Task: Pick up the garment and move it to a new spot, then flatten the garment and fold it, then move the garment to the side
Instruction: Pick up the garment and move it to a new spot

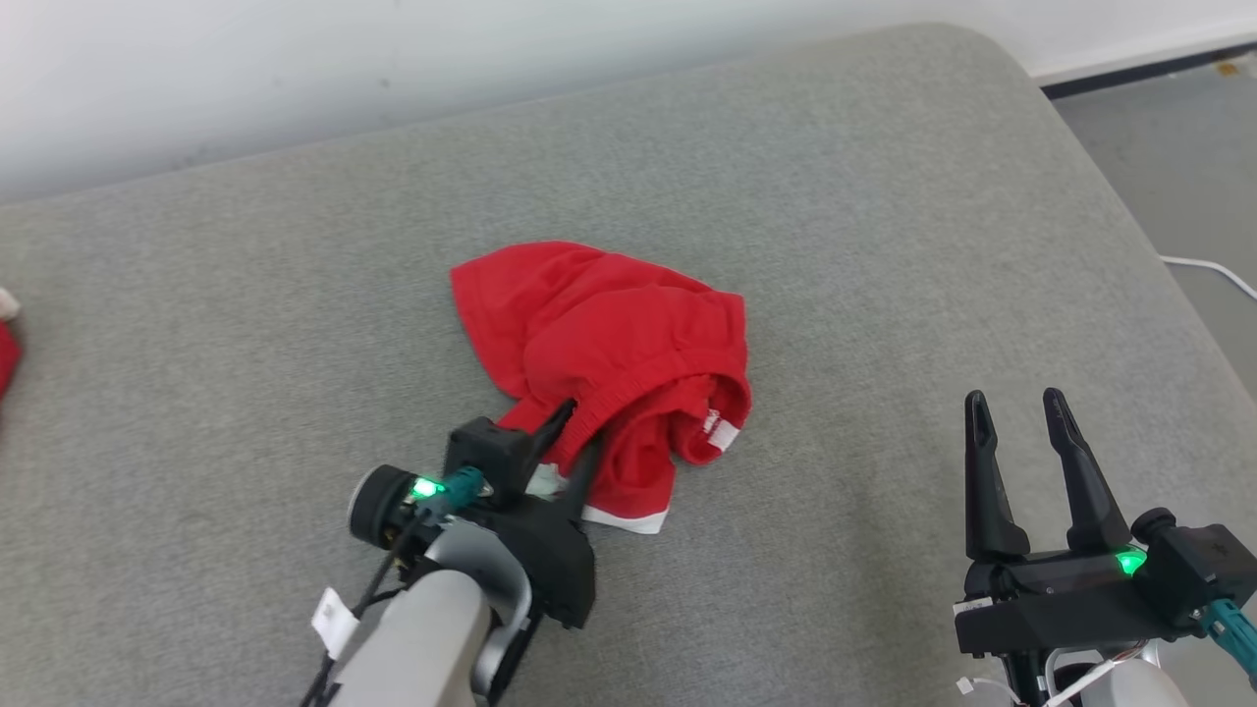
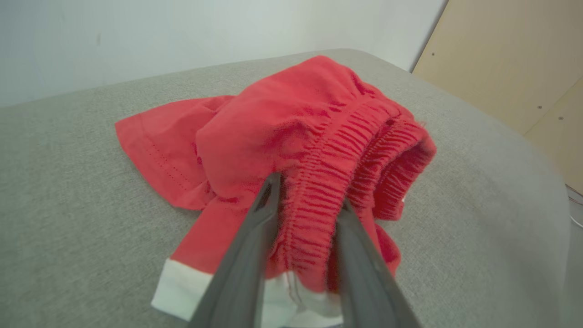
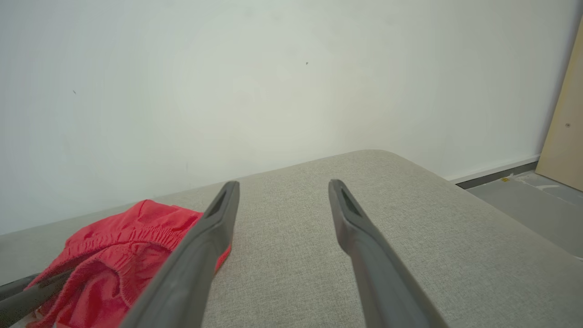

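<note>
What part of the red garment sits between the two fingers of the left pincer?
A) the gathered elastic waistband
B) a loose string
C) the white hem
A: in the left wrist view the ribbed elastic waistband runs straight through the gap of the left pincer.

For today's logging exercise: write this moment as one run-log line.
garment crumpled on cushion | left fingers astride waistband, grip unclear | right fingers open, empty
</note>
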Robot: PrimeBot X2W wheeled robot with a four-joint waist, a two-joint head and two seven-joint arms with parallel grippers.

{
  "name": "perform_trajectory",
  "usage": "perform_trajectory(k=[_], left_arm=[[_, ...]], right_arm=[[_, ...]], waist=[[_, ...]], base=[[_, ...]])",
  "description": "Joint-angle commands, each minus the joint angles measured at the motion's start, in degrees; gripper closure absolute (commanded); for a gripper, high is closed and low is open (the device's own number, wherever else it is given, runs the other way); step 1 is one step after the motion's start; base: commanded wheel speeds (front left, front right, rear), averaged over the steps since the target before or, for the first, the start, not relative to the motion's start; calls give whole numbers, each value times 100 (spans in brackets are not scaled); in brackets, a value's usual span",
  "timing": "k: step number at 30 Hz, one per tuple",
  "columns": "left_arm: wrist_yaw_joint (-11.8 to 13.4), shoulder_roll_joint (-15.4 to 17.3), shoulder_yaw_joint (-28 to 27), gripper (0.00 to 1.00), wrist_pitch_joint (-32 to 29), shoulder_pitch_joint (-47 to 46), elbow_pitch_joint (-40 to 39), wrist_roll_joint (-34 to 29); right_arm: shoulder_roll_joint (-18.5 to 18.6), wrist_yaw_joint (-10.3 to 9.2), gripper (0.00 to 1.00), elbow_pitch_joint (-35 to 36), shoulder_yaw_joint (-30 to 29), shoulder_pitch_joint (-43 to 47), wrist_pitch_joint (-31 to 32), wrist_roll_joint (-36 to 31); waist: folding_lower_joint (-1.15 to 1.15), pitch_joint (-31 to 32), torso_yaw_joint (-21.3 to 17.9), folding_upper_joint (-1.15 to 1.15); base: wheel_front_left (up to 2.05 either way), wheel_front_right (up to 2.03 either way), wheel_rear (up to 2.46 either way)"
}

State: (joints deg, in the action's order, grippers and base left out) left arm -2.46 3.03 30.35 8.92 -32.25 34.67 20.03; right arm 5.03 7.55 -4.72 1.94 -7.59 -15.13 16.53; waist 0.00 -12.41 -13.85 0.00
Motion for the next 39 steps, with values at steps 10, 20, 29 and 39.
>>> perform_trajectory(k=[10, 20, 29, 39], left_arm=[[262, -11, 685, 0, 275, 137, -776, 342], [884, 680, -144, 0, 549, 511, -1755, 439], [1250, 1347, -1251, 0, 624, 1729, -2782, 303], [902, 1169, -2066, 0, 625, 3008, -3381, -5]], right_arm=[[105, -12, 0, -49, -43, 234, -3, -76], [214, -12, 0, -22, -64, 471, -3, -110], [254, -12, 0, -22, -36, 568, -3, -123], [288, -12, 0, -101, 39, 724, -3, -32]], waist=[[0, 399, 588, 0], [0, 740, 1216, 0], [0, 950, 1490, 0], [0, 1176, 1608, 0]], base=[[0, 0, 0], [0, 0, 0], [0, 0, 0], [0, 0, 0]])
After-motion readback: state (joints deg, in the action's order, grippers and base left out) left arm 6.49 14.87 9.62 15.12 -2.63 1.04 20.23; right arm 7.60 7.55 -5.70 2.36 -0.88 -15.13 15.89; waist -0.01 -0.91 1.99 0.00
